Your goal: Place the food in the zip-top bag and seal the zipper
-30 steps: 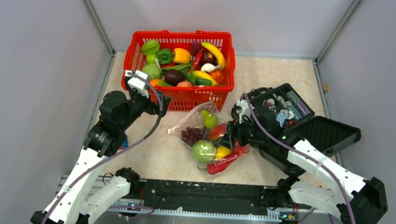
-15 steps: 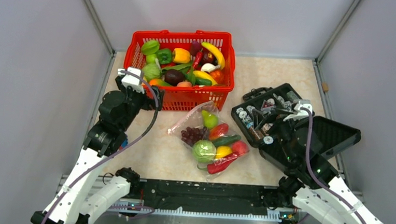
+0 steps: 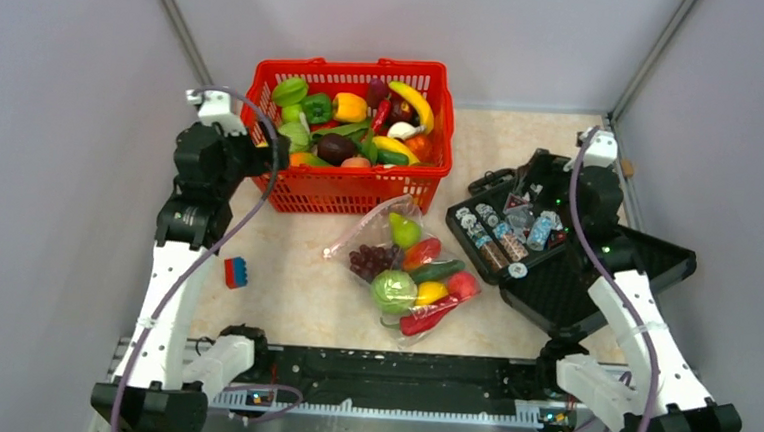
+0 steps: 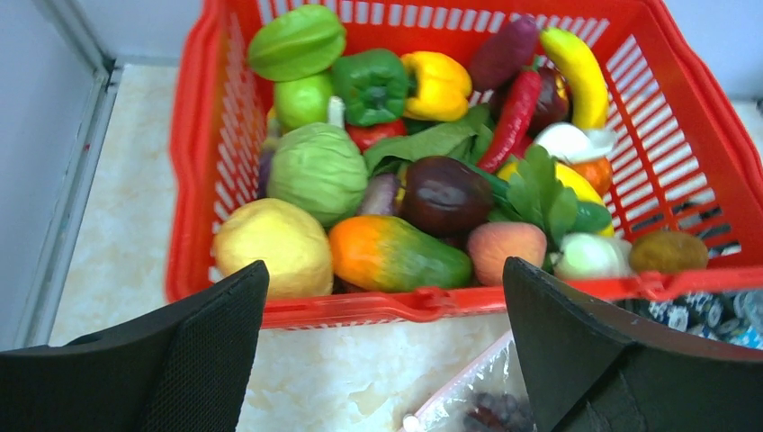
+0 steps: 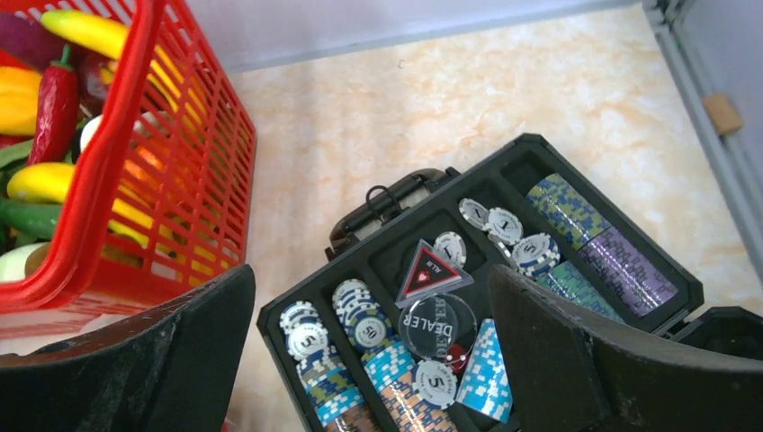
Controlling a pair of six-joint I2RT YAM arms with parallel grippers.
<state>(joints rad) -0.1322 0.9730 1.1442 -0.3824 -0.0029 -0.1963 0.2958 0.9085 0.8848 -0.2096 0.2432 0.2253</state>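
Left pincer (image 4: pixel 385 270) is spread wide, holding nothing, just short of the red basket (image 4: pixel 193 180). Right pincer (image 5: pixel 369 274) is likewise spread and empty, above the open black case (image 5: pixel 513 171). Between them, nearer the arm bases, the zip-top bag (image 3: pixel 355 238) lies on the worktop (image 3: pixel 293 301) with the food (image 3: pixel 393 291) inside.

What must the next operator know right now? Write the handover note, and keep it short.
Left tool: open, empty, over the red basket.
Right tool: open, empty, over the black case.
The zip-top bag lies flat mid-table with the food inside.
Done: loading, by the look of it.
Left: the zipper. These views do not show whether it is sealed; check it and press it shut if needed.
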